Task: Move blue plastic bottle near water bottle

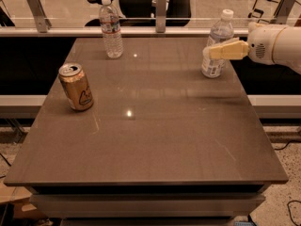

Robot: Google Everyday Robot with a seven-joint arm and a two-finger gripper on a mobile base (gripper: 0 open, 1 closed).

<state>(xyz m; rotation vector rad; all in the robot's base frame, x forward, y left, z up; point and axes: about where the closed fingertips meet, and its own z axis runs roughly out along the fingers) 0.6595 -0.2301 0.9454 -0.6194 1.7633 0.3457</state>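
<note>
The blue plastic bottle, bluish with a white cap and a large pale label, stands upright near the table's far right edge. The gripper reaches in from the right on a white arm; its yellowish fingers lie across the bottle's middle, at label height, in front of it. The water bottle, slim and ribbed with a red-banded label, stands upright at the far left of the table, well apart from the blue one.
A gold drink can stands upright near the left edge of the brown table. A rail with metal posts runs behind the far edge. The table drops off at front and right.
</note>
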